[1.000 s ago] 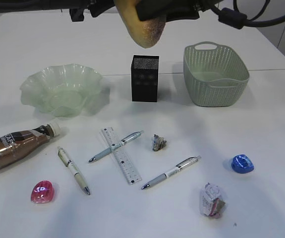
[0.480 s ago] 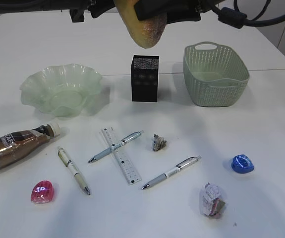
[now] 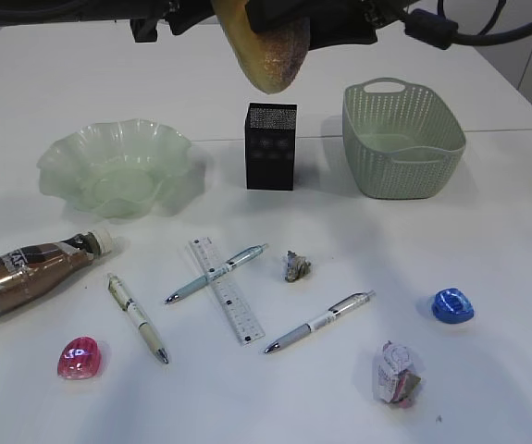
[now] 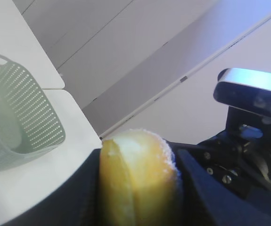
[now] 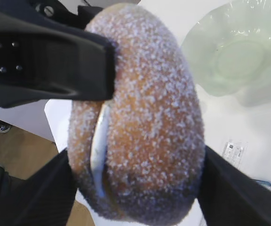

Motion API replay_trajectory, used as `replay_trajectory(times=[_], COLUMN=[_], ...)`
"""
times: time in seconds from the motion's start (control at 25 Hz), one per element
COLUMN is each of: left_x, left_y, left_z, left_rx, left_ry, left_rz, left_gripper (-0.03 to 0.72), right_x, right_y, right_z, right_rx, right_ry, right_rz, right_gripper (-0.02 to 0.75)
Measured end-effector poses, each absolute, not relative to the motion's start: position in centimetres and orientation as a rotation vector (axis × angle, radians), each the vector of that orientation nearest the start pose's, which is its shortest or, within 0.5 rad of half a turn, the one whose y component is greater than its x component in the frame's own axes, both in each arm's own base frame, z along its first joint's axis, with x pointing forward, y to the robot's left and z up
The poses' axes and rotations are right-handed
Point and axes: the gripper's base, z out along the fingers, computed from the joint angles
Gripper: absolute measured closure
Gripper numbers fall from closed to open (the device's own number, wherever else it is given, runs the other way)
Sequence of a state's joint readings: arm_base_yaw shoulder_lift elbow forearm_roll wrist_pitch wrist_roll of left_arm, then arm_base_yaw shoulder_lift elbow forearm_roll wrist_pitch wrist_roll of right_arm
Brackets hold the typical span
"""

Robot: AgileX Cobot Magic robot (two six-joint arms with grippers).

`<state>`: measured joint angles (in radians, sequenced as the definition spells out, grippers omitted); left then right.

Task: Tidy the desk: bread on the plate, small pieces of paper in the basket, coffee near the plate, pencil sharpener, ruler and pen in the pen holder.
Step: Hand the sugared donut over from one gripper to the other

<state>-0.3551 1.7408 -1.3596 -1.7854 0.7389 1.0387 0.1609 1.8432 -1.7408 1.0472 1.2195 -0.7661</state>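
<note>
1. Barely shifted since earlier: oval golden-brown speckled bread roll (image 3: 267, 46) aloft over the surface's far edge.
2. Left fingers (image 4: 140, 181) clamp its sides; right fingers (image 5: 135, 155) spreading, barely touching.
3. Handling: light, soft, crushable; hold mid-body, gently.

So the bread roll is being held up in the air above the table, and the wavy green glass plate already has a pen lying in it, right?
Not quite. The bread is indeed held up above the desk, but the plate has nothing in it; the exterior view shows all three pens lying on the desk in front of it.
</note>
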Motion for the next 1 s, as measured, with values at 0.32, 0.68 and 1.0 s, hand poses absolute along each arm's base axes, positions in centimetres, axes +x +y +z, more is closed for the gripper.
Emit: replay_trajectory(times=[0.32,0.68,1.0], left_x=[35.43,35.43,35.43], left_y=[-19.55,-19.55,-19.55], left_z=[33.61,33.61,33.6], left_rx=[0.181,0.182,0.184], left_ry=[1.868,1.868,1.869], left_rz=[-1.443,-1.442,-1.441], left_gripper=[0.387,0.387,0.387], right_x=[37.78,37.78,37.78], right_y=[13.64,13.64,13.55], right_z=[35.97,35.97,35.81], right_rx=[-0.784,-0.759,-0.714], right_ry=[2.162,2.177,2.225], right_rz=[1.151,1.163,1.168], right_gripper=[0.146,0.154,0.099])
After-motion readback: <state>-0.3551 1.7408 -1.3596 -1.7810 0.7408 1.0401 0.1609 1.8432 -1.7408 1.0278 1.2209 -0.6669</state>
